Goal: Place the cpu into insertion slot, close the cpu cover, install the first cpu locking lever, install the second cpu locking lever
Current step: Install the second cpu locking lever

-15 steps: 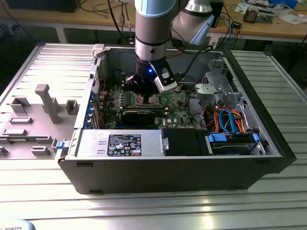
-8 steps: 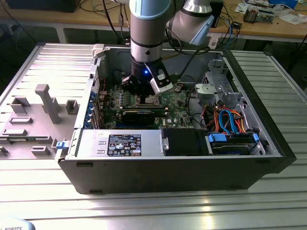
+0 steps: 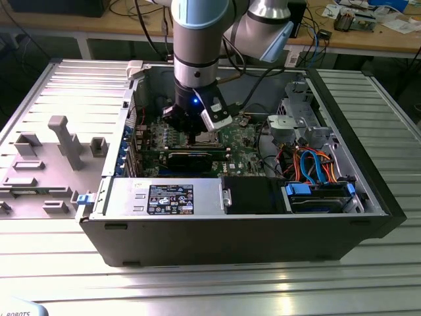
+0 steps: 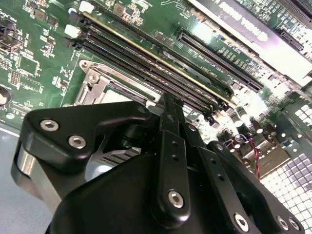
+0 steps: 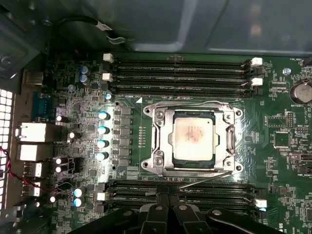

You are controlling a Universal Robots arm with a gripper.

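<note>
Inside the open case, the cpu (image 5: 193,138) sits in the slot (image 5: 162,137) with the cover (image 5: 225,139) down, and the pincer (image 5: 167,199), closed and empty, hovers beside the near lever (image 5: 207,179), which looks unlatched, needing a careful hook.

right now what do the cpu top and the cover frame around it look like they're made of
The cpu top looks like matte silvery-grey metal with faint reddish smudges. The cpu cover around it looks like thin, shiny stamped steel: bright glints along its edges and visible screw heads at its corners.
</note>
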